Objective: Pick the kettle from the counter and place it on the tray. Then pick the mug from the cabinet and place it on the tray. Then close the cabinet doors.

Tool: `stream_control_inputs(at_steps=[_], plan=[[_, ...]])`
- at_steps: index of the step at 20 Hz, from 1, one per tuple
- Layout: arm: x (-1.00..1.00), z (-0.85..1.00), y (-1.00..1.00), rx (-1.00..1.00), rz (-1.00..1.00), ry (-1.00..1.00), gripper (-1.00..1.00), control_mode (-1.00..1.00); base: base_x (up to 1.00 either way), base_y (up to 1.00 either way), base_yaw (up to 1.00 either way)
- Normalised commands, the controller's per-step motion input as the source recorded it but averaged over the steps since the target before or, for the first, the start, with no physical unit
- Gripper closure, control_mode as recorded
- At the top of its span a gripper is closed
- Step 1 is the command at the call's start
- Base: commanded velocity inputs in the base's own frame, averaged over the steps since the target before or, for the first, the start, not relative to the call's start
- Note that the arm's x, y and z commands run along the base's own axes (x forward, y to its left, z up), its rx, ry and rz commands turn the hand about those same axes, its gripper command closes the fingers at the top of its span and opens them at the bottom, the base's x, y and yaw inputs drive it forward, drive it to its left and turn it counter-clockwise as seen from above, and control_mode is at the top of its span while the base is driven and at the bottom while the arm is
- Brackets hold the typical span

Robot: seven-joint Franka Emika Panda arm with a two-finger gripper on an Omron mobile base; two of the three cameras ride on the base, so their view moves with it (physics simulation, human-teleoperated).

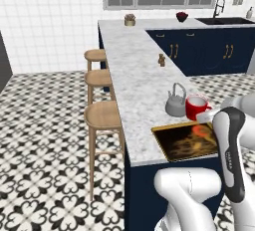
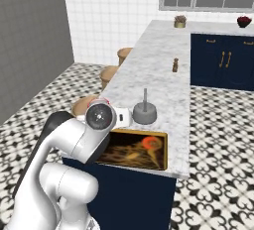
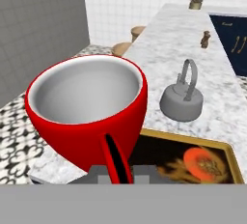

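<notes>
Mug carried over the tray; kettle not on it.

The gripper (image 3: pixel 116 177) is clamped on the red mug (image 3: pixel 89 107), apparently by its handle; the kettle (image 3: pixel 182 100) sits on the counter (image 3: pixel 169 44) at twelve o'clock of the tray (image 3: pixel 226 158).

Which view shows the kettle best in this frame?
The hand view: the kettle stands whole on the counter, just beyond the tray. The left base view shows it smaller, against the mug; the right base view shows it edge-on.
</notes>
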Motion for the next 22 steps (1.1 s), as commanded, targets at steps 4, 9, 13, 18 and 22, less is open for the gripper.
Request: stream_control_inputs(at_steps=[4, 9, 13, 18, 22], plan=[[0.0, -0.39, -0.06, 0.0, 0.0, 0.18, 1.0, -1.0, 0.0, 0.0, 0.0], [0.01, -0.44, -0.03, -0.01, 0.07, 0.19, 1.0, -1.0, 0.0, 0.0, 0.0], [0.02, -0.51, -0.05, 0.01, 0.15, 0.06, 1.0, -1.0, 0.0, 0.0, 0.0], [0.14, -0.38, 0.06, 0.0, 0.18, 0.04, 1.0, -1.0, 0.0, 0.0, 0.0], [0.35, -0.29, 0.22, 0.0, 0.18, 0.25, 1.0, -1.0, 0.0, 0.0, 0.0]])
